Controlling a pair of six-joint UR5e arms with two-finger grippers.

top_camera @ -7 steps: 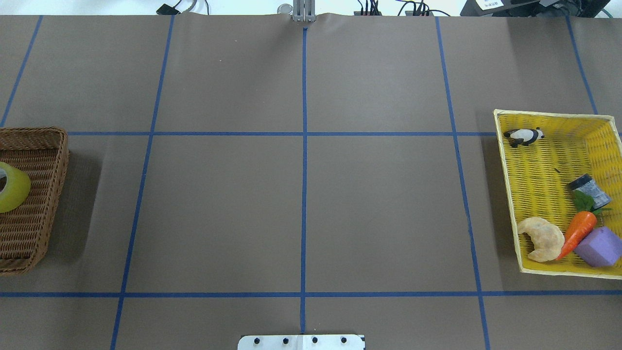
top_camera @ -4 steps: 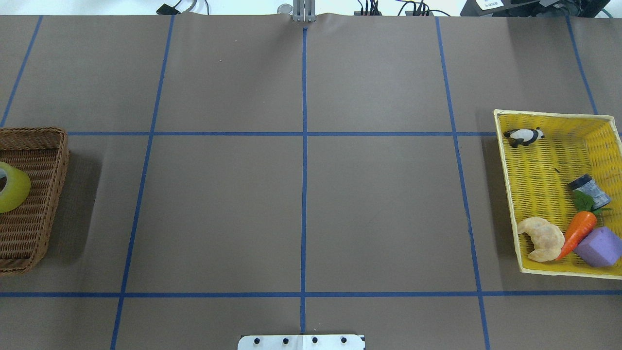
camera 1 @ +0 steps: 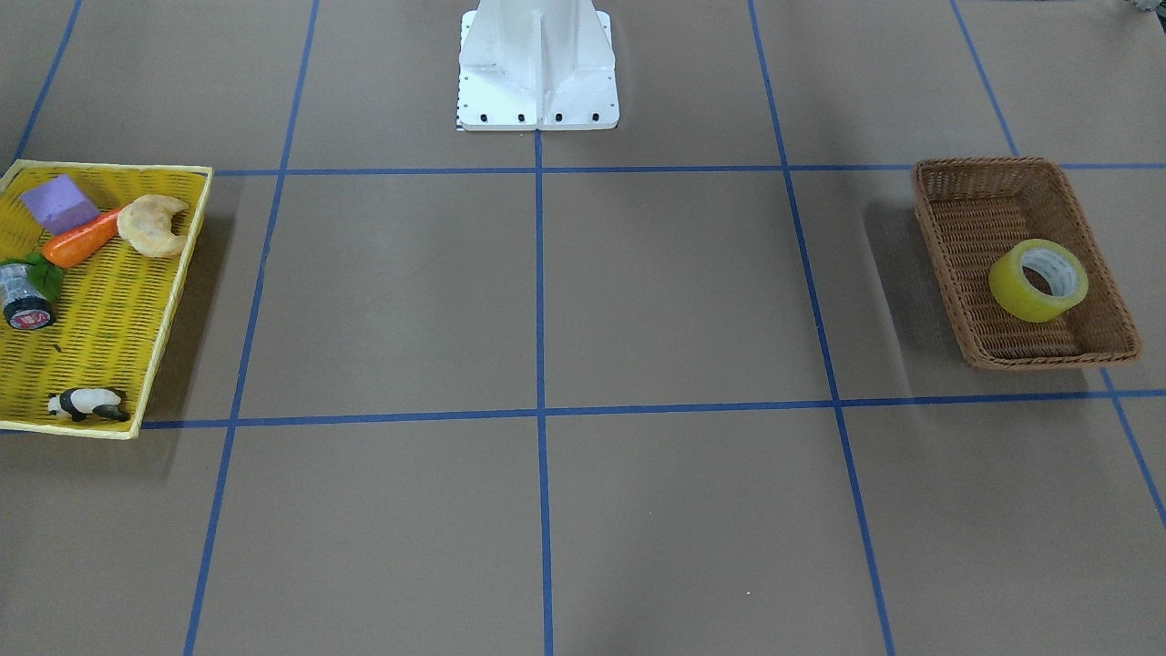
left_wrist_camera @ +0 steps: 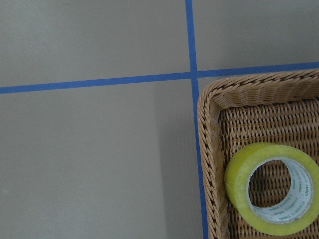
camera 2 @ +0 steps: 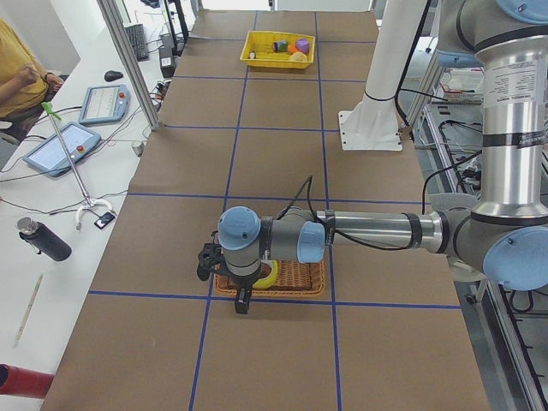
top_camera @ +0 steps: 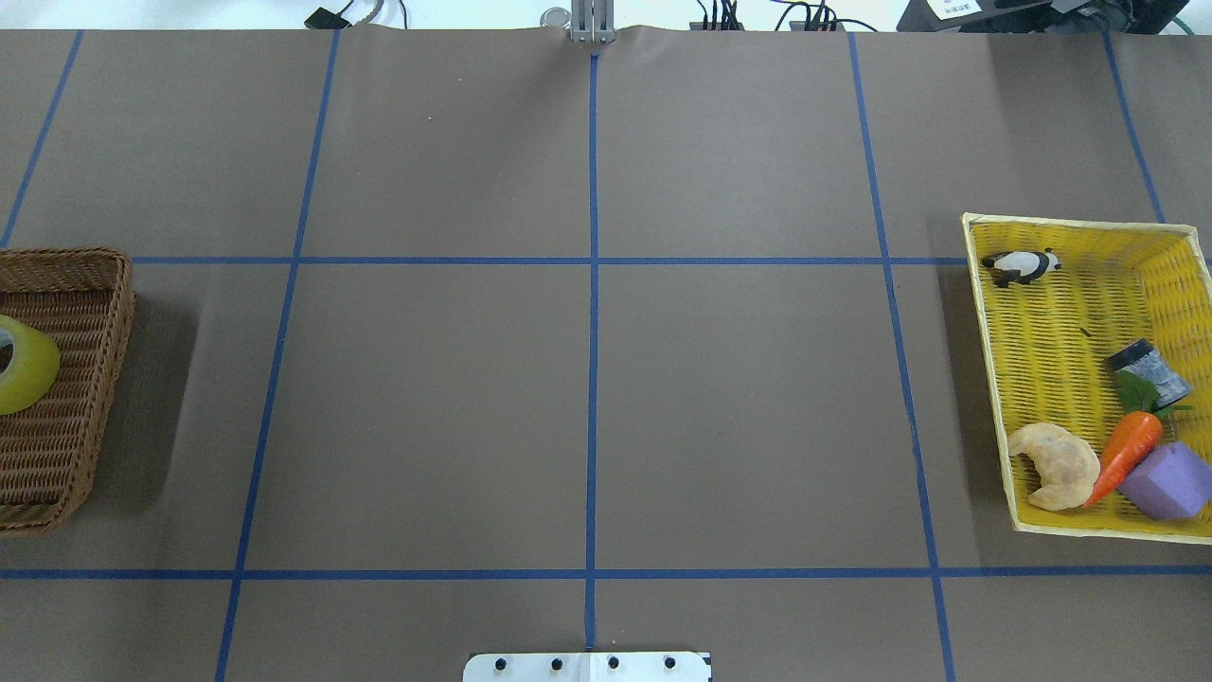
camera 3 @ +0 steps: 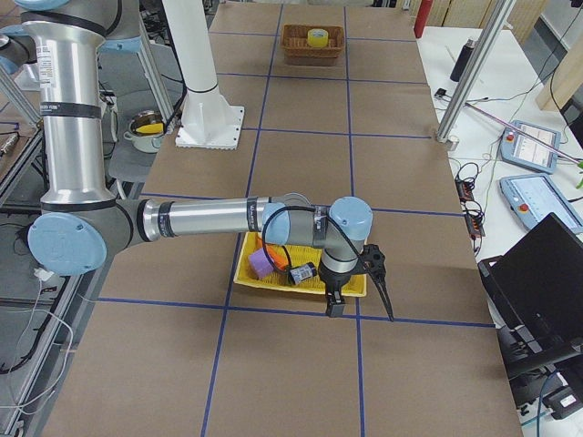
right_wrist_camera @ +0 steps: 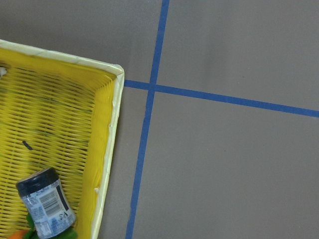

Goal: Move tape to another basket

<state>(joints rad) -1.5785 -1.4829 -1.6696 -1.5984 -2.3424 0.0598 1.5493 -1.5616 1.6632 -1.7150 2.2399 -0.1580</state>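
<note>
The yellow tape [camera 1: 1013, 290] lies on its side in the brown wicker basket [camera 1: 966, 228], at the table's left end in the overhead view [top_camera: 85, 284]. The tape also shows in the overhead view [top_camera: 26, 371] and in the left wrist view [left_wrist_camera: 238, 185], near the basket's corner [left_wrist_camera: 209, 149]. My left gripper [camera 2: 206, 259] hangs above the table beside the basket's outer edge, seen only in the exterior left view, so I cannot tell whether it is open or shut. My right gripper [camera 3: 378, 273] hangs beside the yellow tray, seen only in the exterior right view, and I cannot tell its state either.
The flat yellow mesh tray [top_camera: 1051, 332] at the right end holds a panda figure [top_camera: 1021, 266], a dark can [top_camera: 1148, 371], a carrot [top_camera: 1127, 453], a croissant [top_camera: 1056, 464] and a purple block [top_camera: 1169, 481]. The robot's white base [camera 1: 537, 68] stands at the middle.
</note>
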